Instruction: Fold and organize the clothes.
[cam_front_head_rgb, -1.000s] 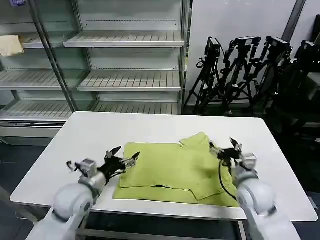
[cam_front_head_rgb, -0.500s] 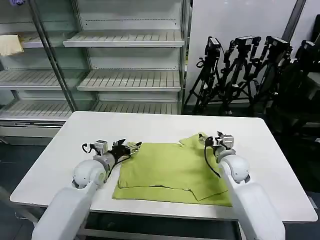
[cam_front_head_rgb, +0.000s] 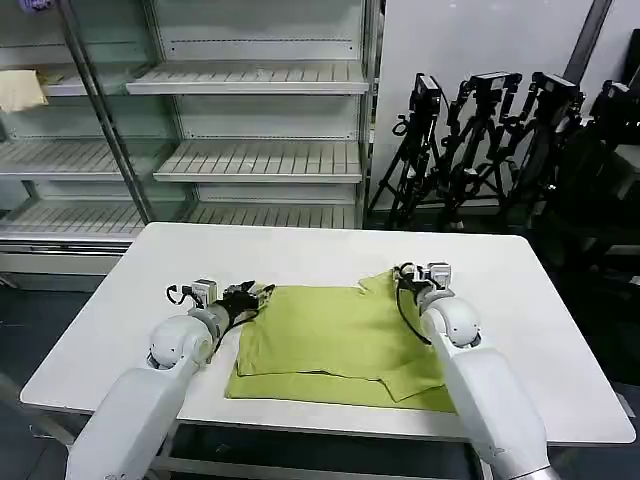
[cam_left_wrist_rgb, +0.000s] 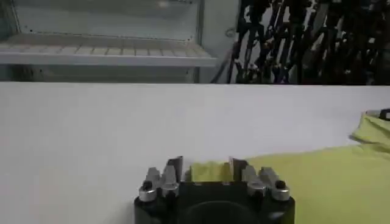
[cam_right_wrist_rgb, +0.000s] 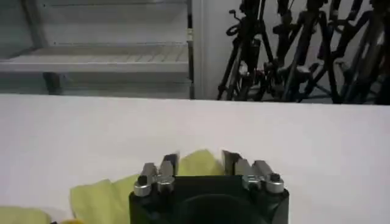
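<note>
The clothes, one lime T-shirt, lie partly folded on the white table. A sleeve sticks up at the shirt's far right corner. My left gripper rests at the shirt's far left corner. In the left wrist view this gripper is shut, with the lime cloth's edge between its fingers. My right gripper sits at the raised sleeve. Its wrist view shows the right gripper shut too, and a peak of lime cloth stands between the fingers.
Behind the table stands a metal shelving rack, with a small cream cloth on an upper left shelf. Black tripods crowd the back right. Bare tabletop runs along the far side and both ends of the shirt.
Both arms have reached farther across the table. The left gripper moved up to the shirt's far left corner, and the right gripper moved inward to the raised sleeve.
</note>
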